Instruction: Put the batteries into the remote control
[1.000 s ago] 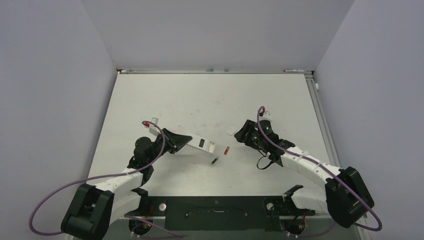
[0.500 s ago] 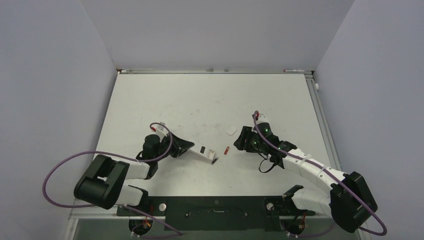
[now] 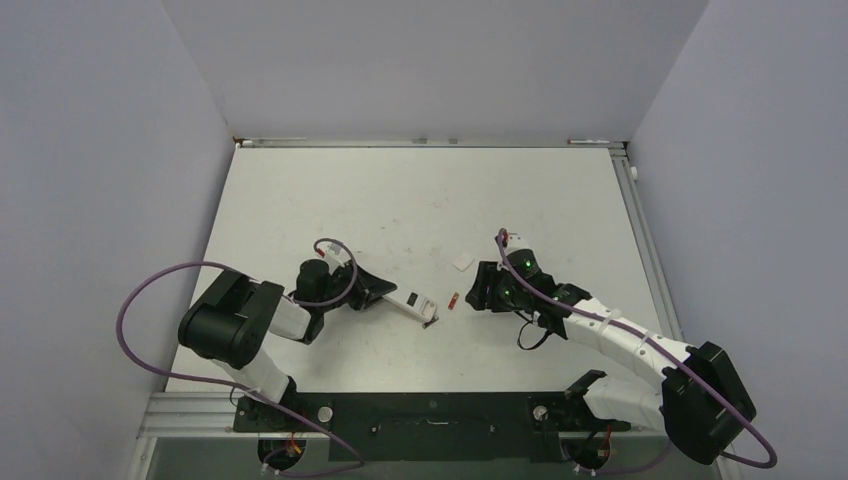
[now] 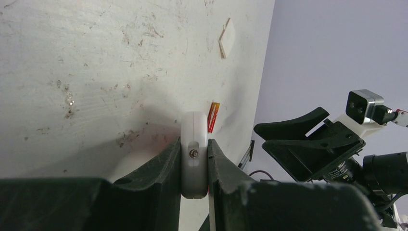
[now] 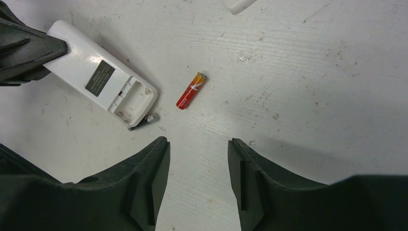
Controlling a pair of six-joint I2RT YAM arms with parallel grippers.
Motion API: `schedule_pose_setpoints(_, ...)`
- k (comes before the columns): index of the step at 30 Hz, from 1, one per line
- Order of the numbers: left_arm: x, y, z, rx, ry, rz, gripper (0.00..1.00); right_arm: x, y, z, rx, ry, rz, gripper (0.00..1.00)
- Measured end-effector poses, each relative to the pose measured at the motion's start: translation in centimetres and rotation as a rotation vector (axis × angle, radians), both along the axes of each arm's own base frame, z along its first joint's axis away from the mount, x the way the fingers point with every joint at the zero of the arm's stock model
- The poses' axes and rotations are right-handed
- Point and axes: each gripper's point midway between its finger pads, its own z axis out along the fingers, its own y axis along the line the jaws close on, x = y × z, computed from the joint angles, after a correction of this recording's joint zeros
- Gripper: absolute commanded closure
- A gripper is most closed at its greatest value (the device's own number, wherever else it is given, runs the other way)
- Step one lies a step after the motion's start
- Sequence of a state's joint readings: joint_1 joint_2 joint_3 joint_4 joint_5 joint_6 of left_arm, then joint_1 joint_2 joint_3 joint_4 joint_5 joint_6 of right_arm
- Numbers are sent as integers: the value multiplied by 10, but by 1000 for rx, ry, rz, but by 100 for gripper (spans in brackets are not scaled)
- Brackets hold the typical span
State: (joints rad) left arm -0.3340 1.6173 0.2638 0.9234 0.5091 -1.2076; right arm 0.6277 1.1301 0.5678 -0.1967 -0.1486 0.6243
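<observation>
My left gripper (image 3: pixel 380 293) is shut on the white remote control (image 3: pixel 417 305) and holds it back side up, its far end low by the table (image 4: pixel 194 154). In the right wrist view the remote (image 5: pixel 91 74) shows its white back with an open white battery recess. The dark battery with a pale end (image 5: pixel 143 122) lies touching the remote's open end; it also shows in the top view (image 3: pixel 431 322). The reddish battery (image 5: pixel 191 91) lies alone on the table, also seen from above (image 3: pixel 453 300) and from the left wrist (image 4: pixel 212 117). My right gripper (image 5: pixel 198 144) is open and empty, just short of the reddish battery.
A small white flat piece (image 3: pixel 462 262) lies on the table beyond the batteries; it shows in the left wrist view (image 4: pixel 225 38) and at the top edge of the right wrist view (image 5: pixel 240 5). The table is scuffed white. Grey walls enclose three sides.
My left arm has pulled in and swung the remote down and right until its end touches the dark battery. My right gripper has moved toward the near edge, closer to the reddish battery.
</observation>
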Motion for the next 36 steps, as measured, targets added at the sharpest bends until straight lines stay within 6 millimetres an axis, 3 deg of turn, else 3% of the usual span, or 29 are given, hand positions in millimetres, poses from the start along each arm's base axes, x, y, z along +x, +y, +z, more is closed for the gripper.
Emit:
schedule_pose_setpoints(10,0,-3,-6,-46,16,-20,76,-7,7,0,0,-2,40,48)
schedule_pose_setpoints(19,-19,6,-24,-20,79,-6,59,-10,14,-6,-3,14,54,48)
schedule_pose_setpoints(31,-28,16,-12,9,45,30,39,-18,22,-13,-21,28,78,47)
schedule_pose_setpoints(36,-32,22,-8,54,45,46,36,-19,24,-13,-28,23,81,47)
